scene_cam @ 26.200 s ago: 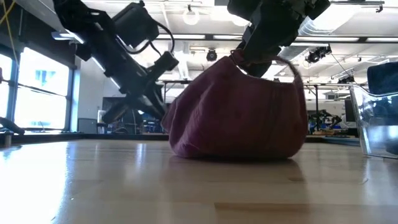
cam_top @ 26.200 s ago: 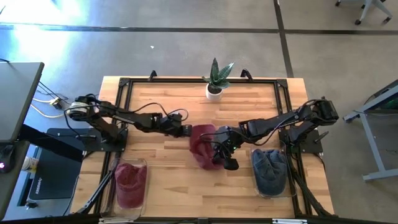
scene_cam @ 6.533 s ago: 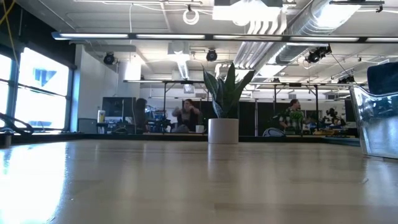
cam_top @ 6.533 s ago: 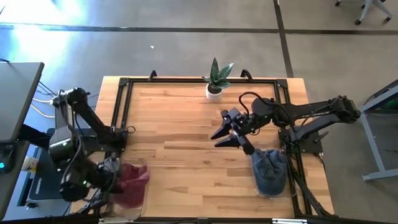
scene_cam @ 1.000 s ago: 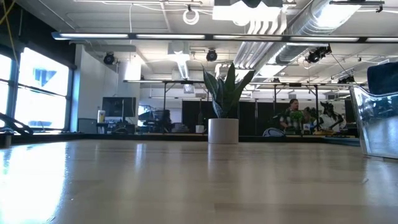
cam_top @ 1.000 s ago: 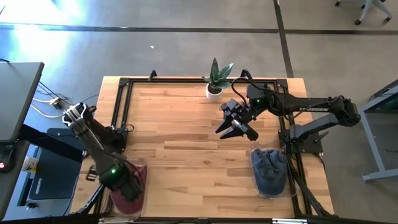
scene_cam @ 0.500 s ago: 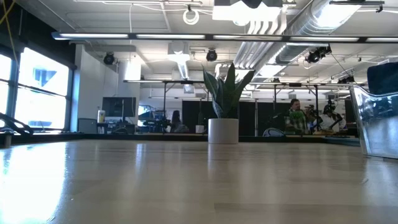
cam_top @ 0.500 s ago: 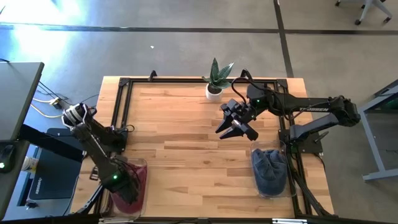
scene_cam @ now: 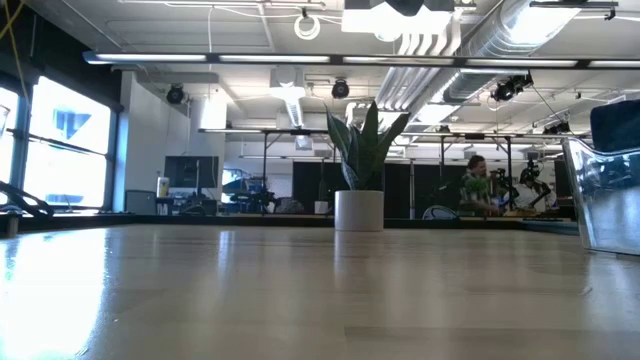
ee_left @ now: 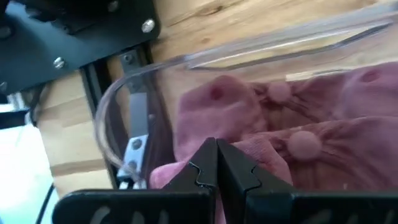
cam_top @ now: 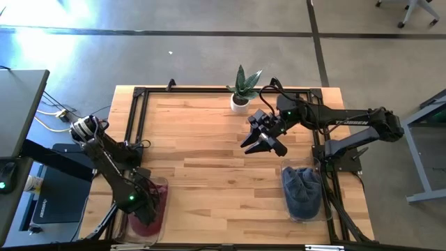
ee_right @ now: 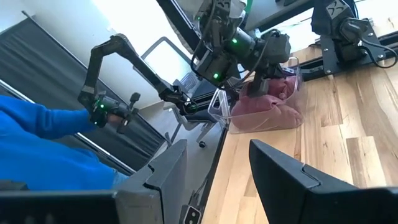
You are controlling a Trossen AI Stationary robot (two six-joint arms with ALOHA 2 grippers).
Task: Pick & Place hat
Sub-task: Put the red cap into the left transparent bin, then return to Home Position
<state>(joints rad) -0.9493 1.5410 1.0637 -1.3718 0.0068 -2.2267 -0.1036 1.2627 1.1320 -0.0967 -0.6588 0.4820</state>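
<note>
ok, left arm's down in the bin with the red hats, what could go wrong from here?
Left gripper sits with jaws shut against the red hats in the clear bin; lifting could snag fabric and drag a hat out. The bin sits at the table's front corner, so a nudge might shift it.

Left arm covers most of the maroon hat [cam_top: 150,209]; clear bin [ee_left: 134,112] cut off at the left wrist view's edge.

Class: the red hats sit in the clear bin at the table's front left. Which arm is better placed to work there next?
Left. The left gripper, shut, hangs over the red hats in the clear bin; the right gripper is open above mid-table.
</note>
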